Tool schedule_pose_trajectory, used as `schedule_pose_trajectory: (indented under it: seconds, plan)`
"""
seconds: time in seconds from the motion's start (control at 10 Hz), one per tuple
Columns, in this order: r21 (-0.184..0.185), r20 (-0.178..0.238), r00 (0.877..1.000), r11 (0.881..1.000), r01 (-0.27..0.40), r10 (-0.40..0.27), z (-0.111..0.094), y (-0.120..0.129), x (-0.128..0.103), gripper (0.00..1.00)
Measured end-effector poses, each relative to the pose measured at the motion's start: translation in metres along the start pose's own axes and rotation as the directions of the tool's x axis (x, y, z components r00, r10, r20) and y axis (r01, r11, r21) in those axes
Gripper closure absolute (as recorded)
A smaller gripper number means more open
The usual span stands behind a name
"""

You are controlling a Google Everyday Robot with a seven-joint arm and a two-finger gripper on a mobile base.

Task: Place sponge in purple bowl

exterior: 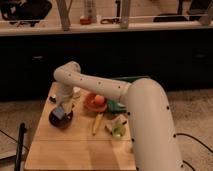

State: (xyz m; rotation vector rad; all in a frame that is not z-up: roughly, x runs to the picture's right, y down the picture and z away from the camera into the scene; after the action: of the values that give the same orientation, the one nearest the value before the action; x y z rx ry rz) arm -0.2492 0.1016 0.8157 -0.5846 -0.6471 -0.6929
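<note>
The purple bowl (61, 120) sits on the left part of the wooden table (75, 150). The blue-grey sponge (59, 113) is in or just over the bowl, tilted, its lower part showing against the bowl's dark inside. My gripper (64, 105) hangs straight above the bowl at the end of the white arm (100, 87), which reaches in from the right. The gripper's tip is right at the sponge; I cannot tell whether it touches it.
An orange-red dish with an orange ball (95, 101) stands right of the bowl. A yellow elongated item (96, 123) and a green-white item (117, 129) lie nearer the front. A small white object (76, 92) sits behind. A dark counter (125, 50) runs along the back.
</note>
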Motion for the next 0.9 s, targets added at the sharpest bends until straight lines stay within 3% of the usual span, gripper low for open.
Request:
schedule_pose_trajectory:
  seconds: [0.2,0.9]
  plan:
    - [-0.004,0.011,1.0,1.0,0.022,-0.022,0.0007,-0.0021,-0.007,0.9]
    - [-0.008,0.052,0.998,1.0,0.03,-0.03,0.0034,0.0068,-0.0079,0.22]
